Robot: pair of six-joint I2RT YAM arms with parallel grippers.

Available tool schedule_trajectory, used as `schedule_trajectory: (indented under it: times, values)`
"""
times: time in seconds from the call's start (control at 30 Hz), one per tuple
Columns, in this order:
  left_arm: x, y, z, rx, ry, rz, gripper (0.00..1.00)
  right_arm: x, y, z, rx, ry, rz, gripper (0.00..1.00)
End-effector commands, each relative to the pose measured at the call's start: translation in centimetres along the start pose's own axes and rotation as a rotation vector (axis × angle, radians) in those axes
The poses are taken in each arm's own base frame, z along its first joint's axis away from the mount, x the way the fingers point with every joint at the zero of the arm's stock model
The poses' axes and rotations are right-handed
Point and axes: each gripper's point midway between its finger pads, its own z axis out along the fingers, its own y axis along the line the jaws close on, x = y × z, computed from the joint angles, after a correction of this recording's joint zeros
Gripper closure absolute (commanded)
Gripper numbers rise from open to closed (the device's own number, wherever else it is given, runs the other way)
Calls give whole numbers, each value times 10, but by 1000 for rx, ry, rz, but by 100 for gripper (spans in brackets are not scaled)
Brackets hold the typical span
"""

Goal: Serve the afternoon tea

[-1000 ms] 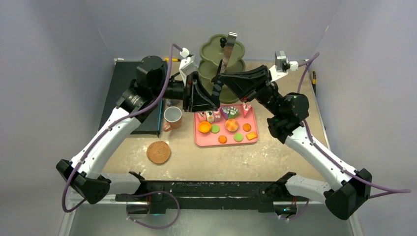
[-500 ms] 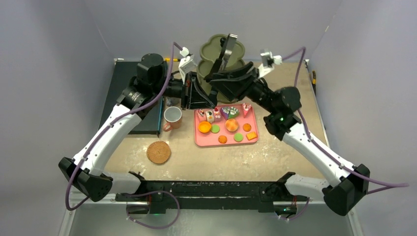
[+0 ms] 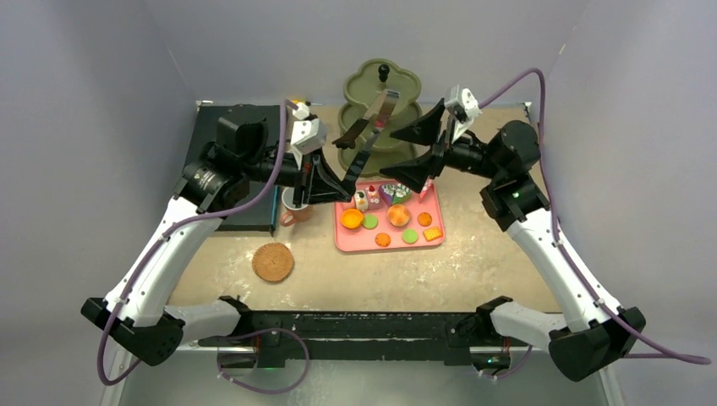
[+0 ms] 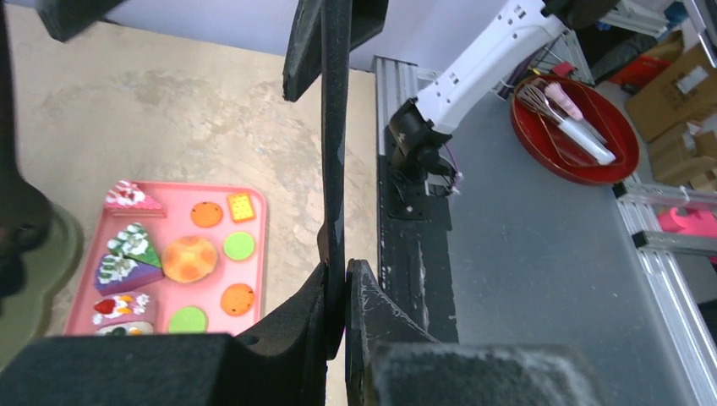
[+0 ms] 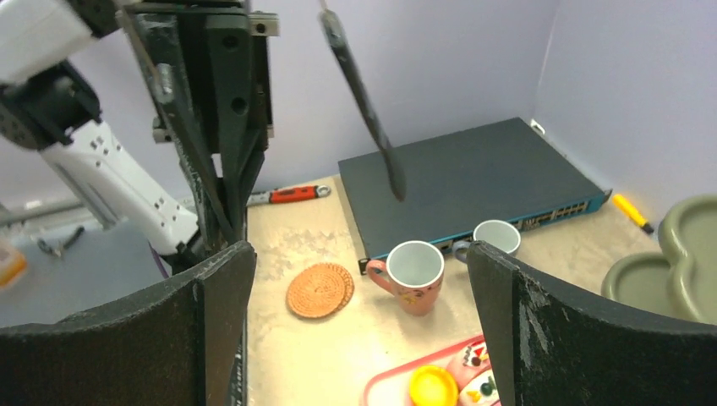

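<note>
The toy sweets point(image 3: 398, 215) all lie on the pink tray point(image 3: 355, 242) in the middle of the tabletop point(image 3: 482, 271). The orange mug point(image 5: 414, 272) and the small grey mug point(image 5: 496, 238) stand close together to its left, against the dark flat box point(image 5: 473, 173). The woven coaster point(image 3: 272, 261) nearby is bare. The left fingers point(image 4: 372, 313) are clenched on one arm of the black tongs point(image 4: 336, 127), holding them raised above the tray's far edge. The right fingers point(image 5: 211, 321) are spread wide, grasping nothing. The visible parts of the green tiered stand point(image 3: 397, 85) carry nothing. Serving looks barely begun: the tool is in hand, and every sweet and both mugs remain to be placed.
</note>
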Motion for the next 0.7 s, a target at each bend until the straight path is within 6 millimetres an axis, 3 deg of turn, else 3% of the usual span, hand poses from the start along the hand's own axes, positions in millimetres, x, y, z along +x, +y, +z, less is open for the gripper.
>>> schedule_trajectory:
  times: [0.0,0.17,0.27,0.37,0.53,0.67]
  values:
    - [6,-18,-4,105,29,24,100,-8,14,-2,-151,10,-192,2]
    - [15,-34,-5,211,51,-21,100,-16,10,6,-244,10,-200,2]
    - [18,-36,-5,227,57,-30,100,-23,19,5,-297,-18,-246,2]
    - [21,-31,-4,207,66,-26,100,-32,21,6,-305,-60,-257,2]
    - [20,-20,-1,166,66,-10,100,-27,31,5,-360,-76,-204,2]
    - [19,-13,2,146,60,-2,100,-26,32,16,-357,-54,-158,2]
